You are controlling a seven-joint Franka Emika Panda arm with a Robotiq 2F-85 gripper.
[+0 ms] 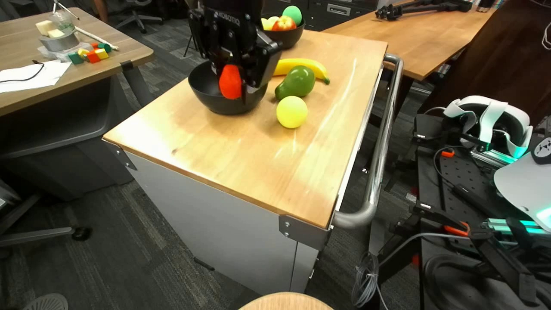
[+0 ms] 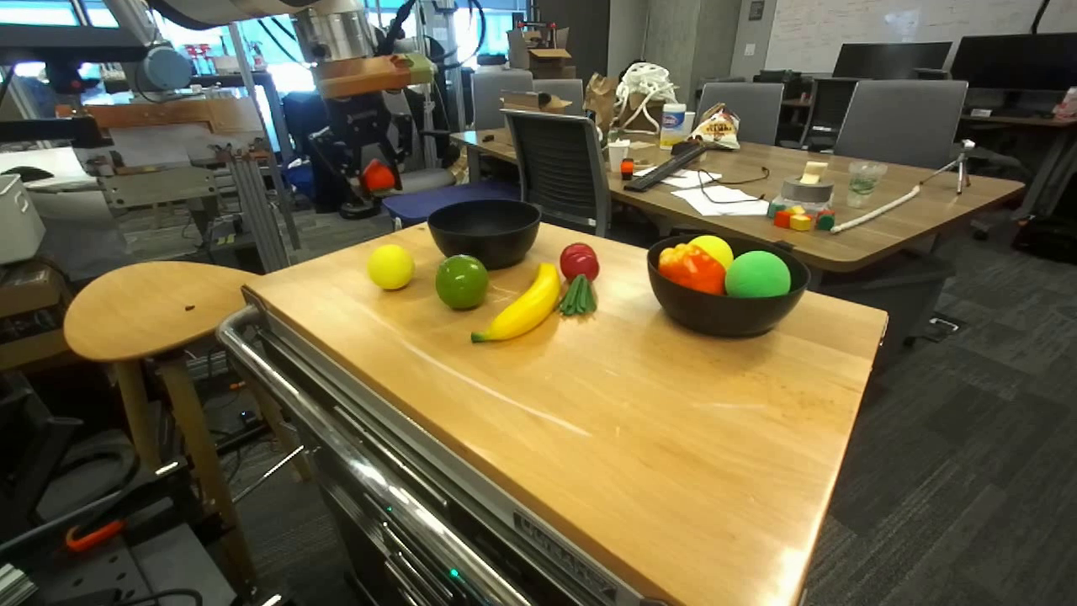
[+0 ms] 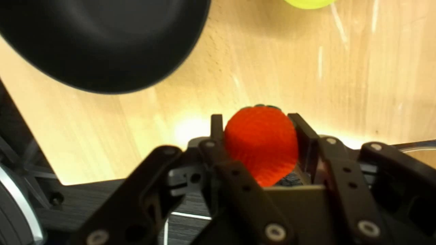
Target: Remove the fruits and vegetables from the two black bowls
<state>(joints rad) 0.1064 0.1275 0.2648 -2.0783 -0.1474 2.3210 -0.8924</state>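
bearing "robotiq", gripper (image 3: 257, 131) holds red piece (image 3: 261, 146)

In an exterior view ball (image 2: 390, 268), avocado (image 2: 462, 282), banana (image 2: 525, 308) are lying L-to-R on tabletop (image 2: 639, 421), bowl (image 2: 484, 242) is sitting behind, 2nd bowl (image 2: 728, 314) w/ produce (image 2: 705, 271) sitting R

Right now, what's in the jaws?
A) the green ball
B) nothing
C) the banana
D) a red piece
D: the wrist view shows the red piece gripped between the jaws, while in an exterior view the banana lies on the tabletop and the green ball sits in a black bowl.
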